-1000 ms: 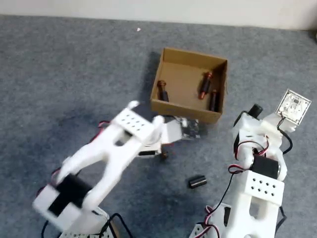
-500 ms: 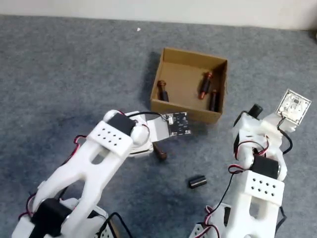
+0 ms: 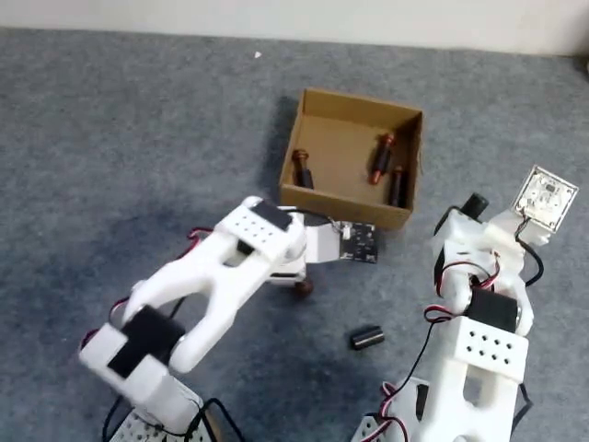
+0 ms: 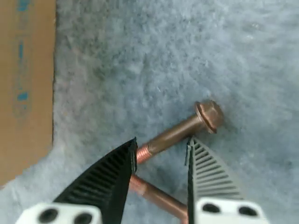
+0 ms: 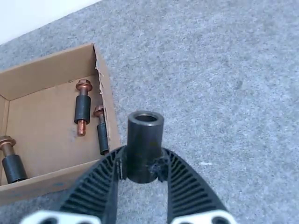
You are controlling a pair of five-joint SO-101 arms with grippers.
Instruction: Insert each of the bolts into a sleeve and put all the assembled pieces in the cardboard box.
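Two copper bolts lie crossed on the grey carpet in front of the cardboard box (image 3: 346,211). My left gripper (image 4: 161,151) is open just above them, its fingers on either side of the threaded end of the upper bolt (image 4: 180,131). The second bolt (image 4: 154,193) lies under it. In the high view one bolt head (image 3: 301,288) peeks out from under the left arm (image 3: 248,247). My right gripper (image 5: 144,161) is shut on a black sleeve (image 5: 145,140) and holds it upright to the right of the box (image 5: 51,177). The same sleeve (image 3: 475,203) shows at that arm's tip.
Three assembled bolt-and-sleeve pieces lie in the box: one (image 3: 382,158), another (image 3: 398,186), a third (image 3: 302,171). A loose black sleeve (image 3: 366,338) lies on the carpet between the two arms. The box's outer wall (image 4: 23,84) stands close beside the left gripper.
The left arm has swung about over the bolts, its wrist ending a little farther right and lower. The right arm with its sleeve has not moved.
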